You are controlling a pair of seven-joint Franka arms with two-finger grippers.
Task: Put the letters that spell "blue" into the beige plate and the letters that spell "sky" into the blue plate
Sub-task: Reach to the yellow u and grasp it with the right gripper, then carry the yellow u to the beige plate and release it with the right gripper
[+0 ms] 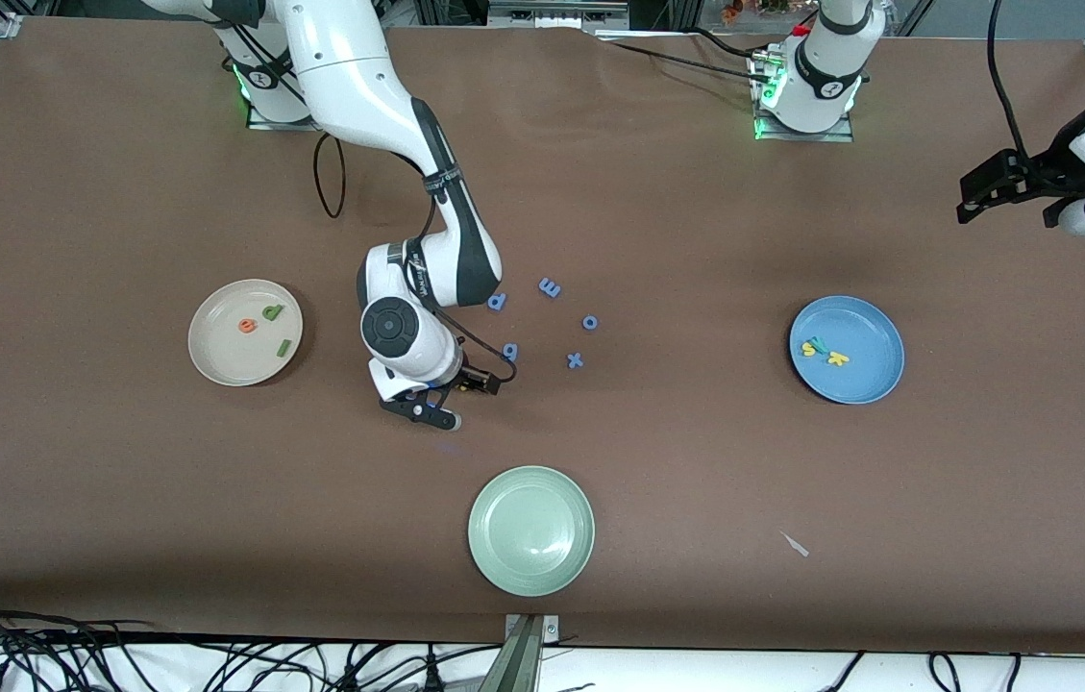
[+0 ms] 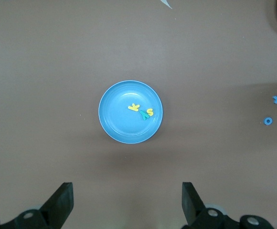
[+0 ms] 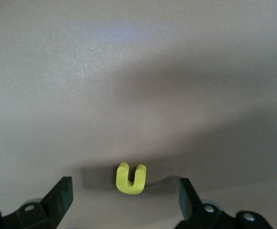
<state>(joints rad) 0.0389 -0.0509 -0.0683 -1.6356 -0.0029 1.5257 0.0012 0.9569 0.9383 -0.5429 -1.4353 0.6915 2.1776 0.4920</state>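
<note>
covering most of the frame, a brown worktop (image 1: 657,500); cables trail along the bottom edge. the yellow u (image 3: 131,178) lies flat between the right gripper (image 3: 124,200) jaws, open. left gripper (image 2: 127,202) open above the blue plate (image 2: 117,124).

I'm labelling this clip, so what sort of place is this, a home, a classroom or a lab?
Most likely a robotics lab: two arms bolted to a brown table, cables along its edge, and foam letters being sorted into the beige plate and the blue plate.
</note>
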